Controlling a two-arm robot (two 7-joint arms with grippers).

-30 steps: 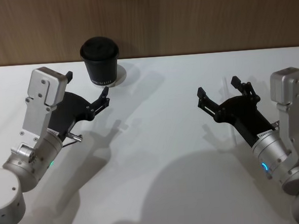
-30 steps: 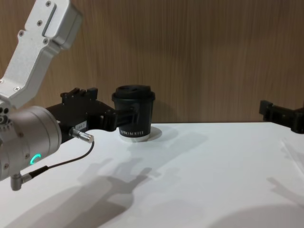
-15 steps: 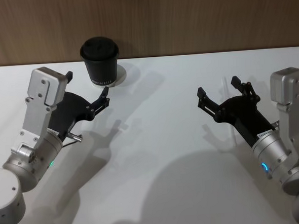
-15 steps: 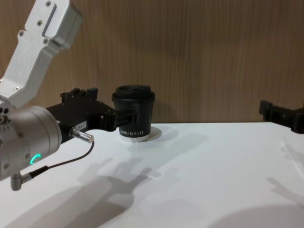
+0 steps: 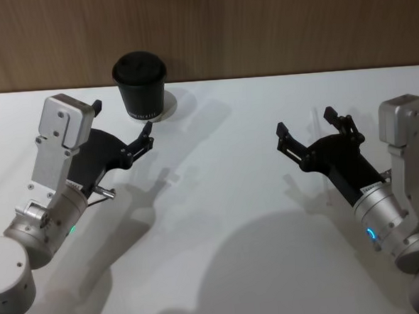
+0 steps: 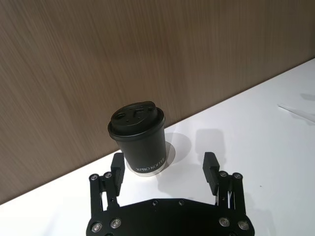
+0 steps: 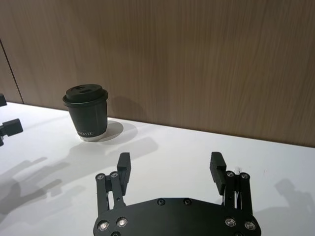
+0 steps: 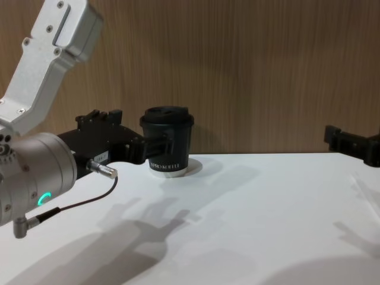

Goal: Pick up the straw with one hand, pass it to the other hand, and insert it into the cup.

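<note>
Nothing has moved. Your left end effector [image 5: 124,121], by the cup [image 5: 140,83] at upper left, and your right end effector [image 5: 305,121], centre right, hang released. The straw [image 6: 295,110] lies untouched on the bench [image 5: 219,199], so pickup is not begun.

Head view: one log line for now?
left gripper open, near cup | right gripper open, empty | straw on table | cup lidded

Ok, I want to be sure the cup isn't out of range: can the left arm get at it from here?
Probably yes. The left tool is open and aimed at the cup, which stands upright just ahead of it, with only bare table between. The right tool hovers open far off.
</note>
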